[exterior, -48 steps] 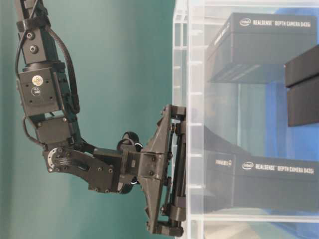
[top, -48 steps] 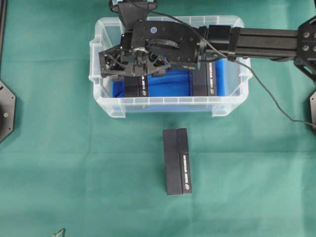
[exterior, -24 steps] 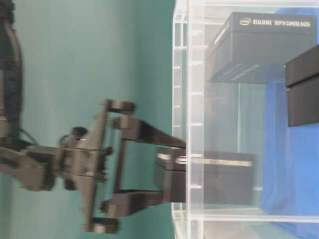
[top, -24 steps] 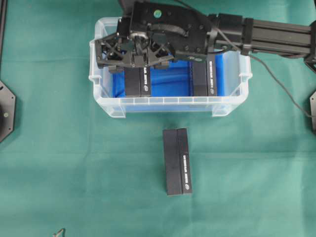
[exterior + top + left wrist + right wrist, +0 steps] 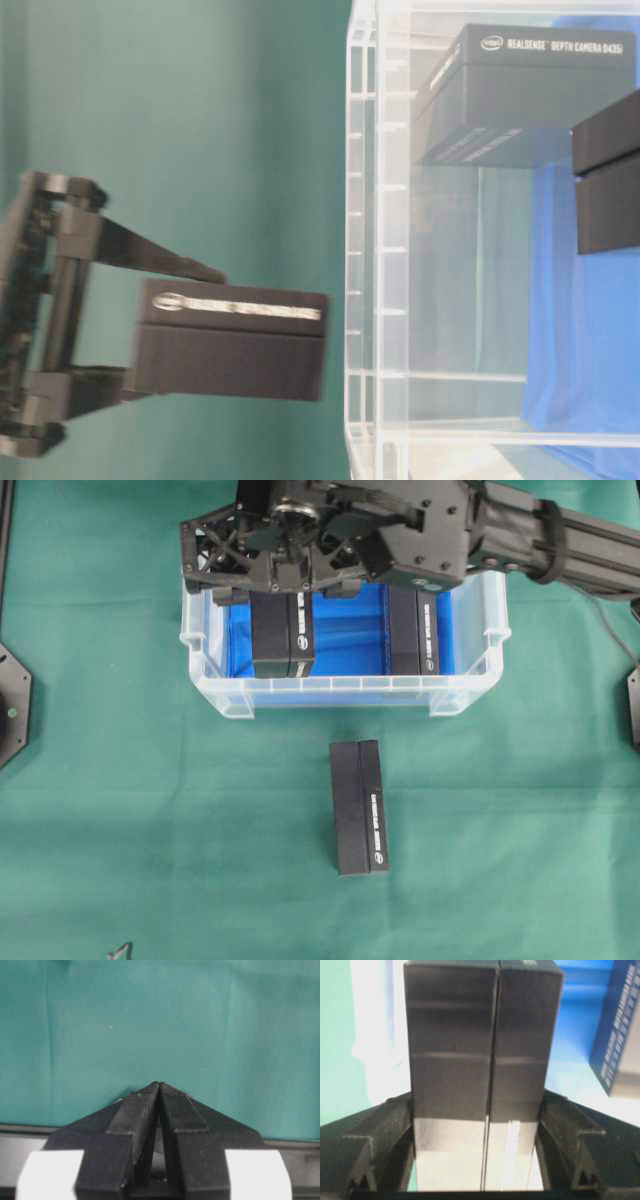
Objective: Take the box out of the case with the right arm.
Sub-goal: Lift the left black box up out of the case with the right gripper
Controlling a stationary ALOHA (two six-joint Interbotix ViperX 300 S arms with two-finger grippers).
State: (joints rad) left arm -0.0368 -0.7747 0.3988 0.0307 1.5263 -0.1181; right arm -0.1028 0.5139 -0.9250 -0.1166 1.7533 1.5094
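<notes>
My right gripper is shut on a black box and holds it above the left half of the clear case with its blue lining. The table-level view is turned on its side. There the held box hangs outside the case's rim, with the right gripper behind it. In the right wrist view the box fills the gap between both fingers. A second black box lies in the case's right half. My left gripper is shut over bare green cloth.
Another black box lies on the green cloth in front of the case. A black mount sits at the table's left edge, and a small metal object at the bottom left. The right arm's boom crosses above the case's back right.
The right gripper has risen with the box in it. The box has come up from the case floor to outside the rim. The other boxes have not moved.
</notes>
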